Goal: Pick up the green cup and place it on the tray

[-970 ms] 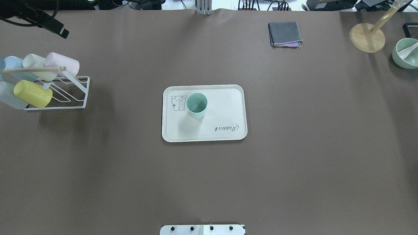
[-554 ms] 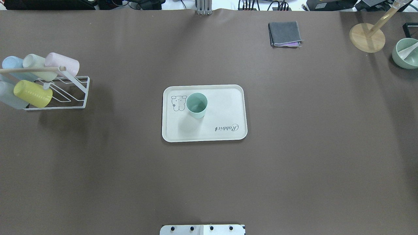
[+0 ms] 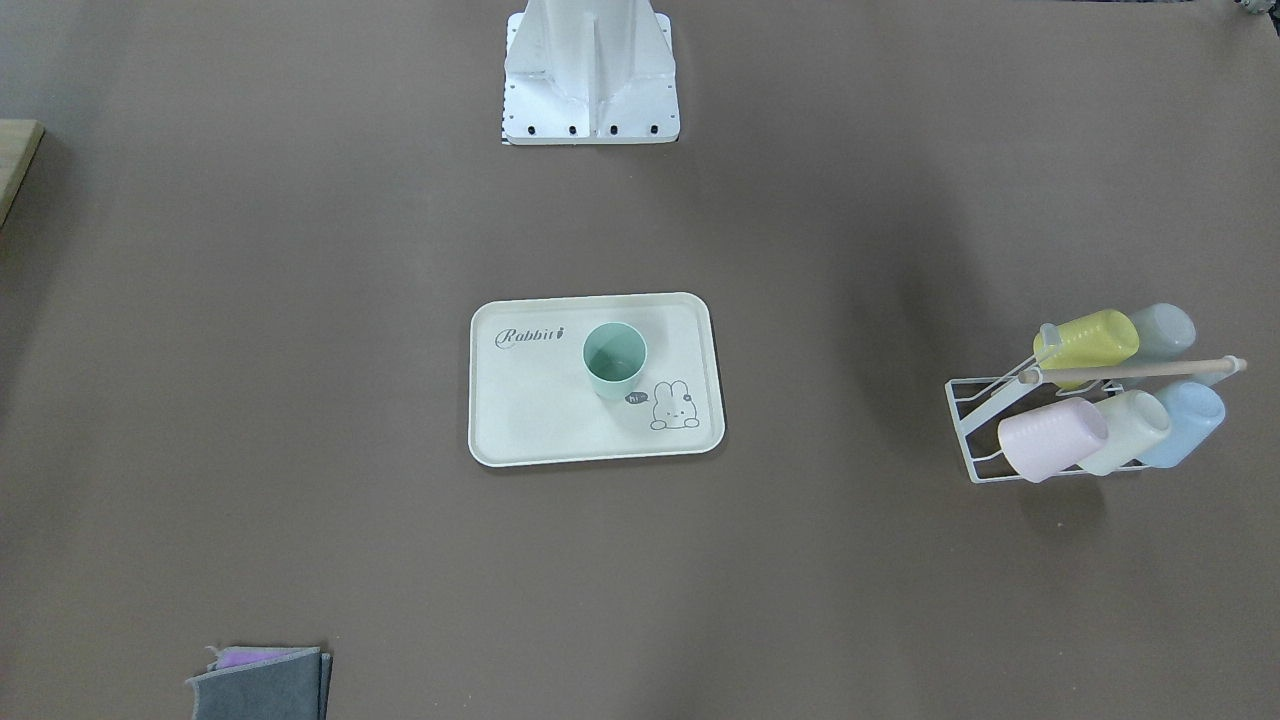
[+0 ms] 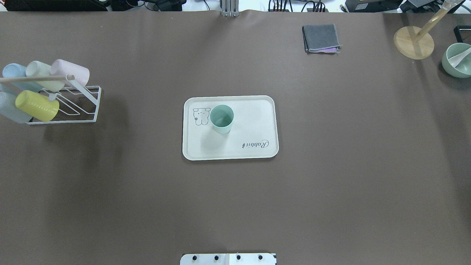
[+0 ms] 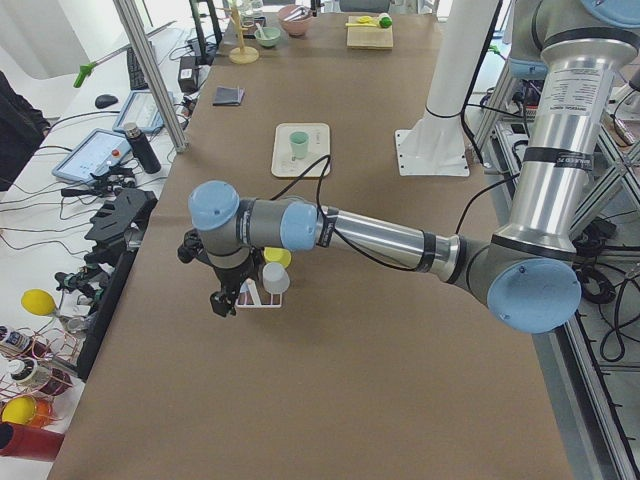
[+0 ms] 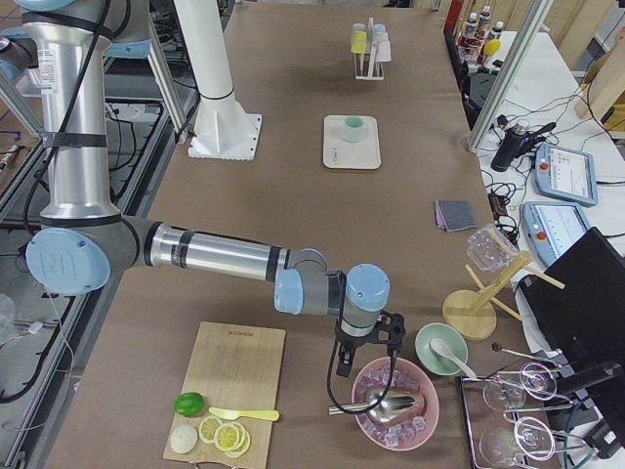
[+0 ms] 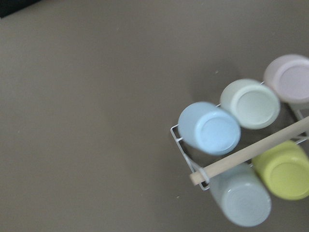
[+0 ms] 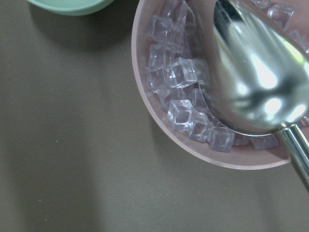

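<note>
Brown desk (image 4: 349,191) holds at its centre the small mint-green plastic cup (image 4: 222,118), upright on the cream rectangular tray (image 4: 254,110), far from the left gripper (image 5: 222,302) and the right gripper (image 6: 365,360), both outside the overhead view; can't tell either's opening.

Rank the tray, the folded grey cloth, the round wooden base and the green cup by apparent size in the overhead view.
1. tray, clearly largest.
2. folded grey cloth and round wooden base: too alike to rank.
3. green cup, smallest.

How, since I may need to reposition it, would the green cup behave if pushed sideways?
The green cup stands upright and empty on the smooth tray: probably light, likely to slide. With a narrower base, a high push might tip it.
</note>
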Action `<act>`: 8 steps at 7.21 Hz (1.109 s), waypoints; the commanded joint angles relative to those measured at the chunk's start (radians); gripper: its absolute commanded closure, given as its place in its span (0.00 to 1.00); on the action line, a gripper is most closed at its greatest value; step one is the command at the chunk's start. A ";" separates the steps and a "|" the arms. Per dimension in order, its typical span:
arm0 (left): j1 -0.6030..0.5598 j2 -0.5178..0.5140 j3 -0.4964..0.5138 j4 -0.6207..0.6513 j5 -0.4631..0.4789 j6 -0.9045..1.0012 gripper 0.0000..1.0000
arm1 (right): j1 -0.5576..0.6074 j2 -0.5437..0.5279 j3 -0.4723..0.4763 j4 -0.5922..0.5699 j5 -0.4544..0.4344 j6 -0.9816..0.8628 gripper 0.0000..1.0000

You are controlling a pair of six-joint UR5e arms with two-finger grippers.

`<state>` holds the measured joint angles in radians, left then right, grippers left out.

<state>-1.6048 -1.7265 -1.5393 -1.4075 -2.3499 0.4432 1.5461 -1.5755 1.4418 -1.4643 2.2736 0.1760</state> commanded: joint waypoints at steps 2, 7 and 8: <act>-0.029 0.036 0.140 -0.017 0.003 0.037 0.02 | -0.003 -0.001 -0.001 0.018 -0.015 0.000 0.00; -0.029 0.033 0.136 -0.074 -0.002 -0.144 0.02 | -0.003 -0.003 -0.001 0.018 -0.013 0.000 0.00; -0.029 0.034 0.142 -0.079 0.001 -0.146 0.02 | -0.003 -0.003 -0.001 0.018 -0.013 0.000 0.00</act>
<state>-1.6338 -1.6943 -1.4026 -1.4761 -2.3514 0.3094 1.5432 -1.5784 1.4402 -1.4467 2.2610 0.1764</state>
